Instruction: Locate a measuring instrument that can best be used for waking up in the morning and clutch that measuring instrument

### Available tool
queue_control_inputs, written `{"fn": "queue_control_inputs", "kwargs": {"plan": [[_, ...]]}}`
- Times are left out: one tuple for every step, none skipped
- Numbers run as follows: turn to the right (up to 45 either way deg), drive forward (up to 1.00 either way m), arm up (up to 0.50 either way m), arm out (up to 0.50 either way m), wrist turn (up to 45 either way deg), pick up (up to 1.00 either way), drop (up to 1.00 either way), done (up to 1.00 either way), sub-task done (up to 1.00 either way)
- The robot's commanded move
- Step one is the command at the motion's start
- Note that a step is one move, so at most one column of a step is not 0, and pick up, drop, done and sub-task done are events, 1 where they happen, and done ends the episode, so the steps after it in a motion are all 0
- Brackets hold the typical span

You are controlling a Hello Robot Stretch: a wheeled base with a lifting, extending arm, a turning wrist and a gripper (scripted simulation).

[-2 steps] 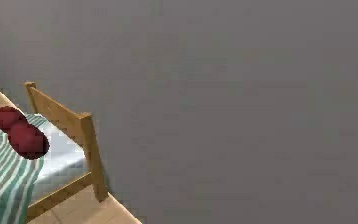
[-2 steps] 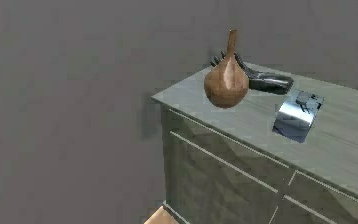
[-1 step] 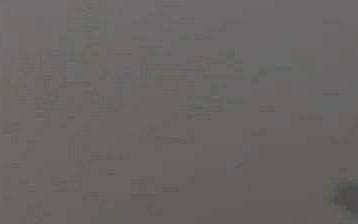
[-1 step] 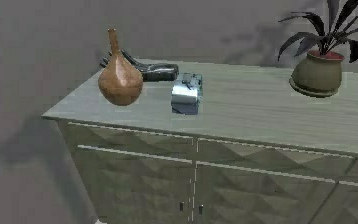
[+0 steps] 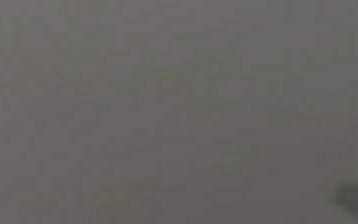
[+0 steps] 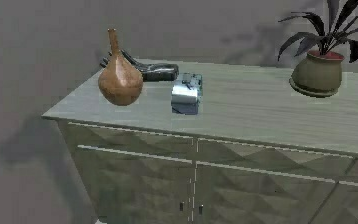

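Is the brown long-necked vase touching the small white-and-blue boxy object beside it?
Apart. In the arm side view a strip of bare sideboard top shows between the brown long-necked vase and the small white-and-blue boxy object.

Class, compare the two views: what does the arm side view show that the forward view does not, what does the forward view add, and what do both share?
Arm side view: a wooden sideboard bearing a brown vase, a dark object behind the vase, a small white and blue box that may be the clock, and a potted plant. Forward view: a plain grey surface, probably wall. Shared: grey wall, which also backs the sideboard.
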Motion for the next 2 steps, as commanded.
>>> {"fn": "queue_control_inputs", "kwargs": {"plan": [[0.0, 0.0, 0.38, 0.0, 0.0, 0.0, 0.0, 0.0, 0.0], [0.0, 0.0, 0.0, 0.36, 0.0, 0.0, 0.0, 0.0, 0.0]]}}
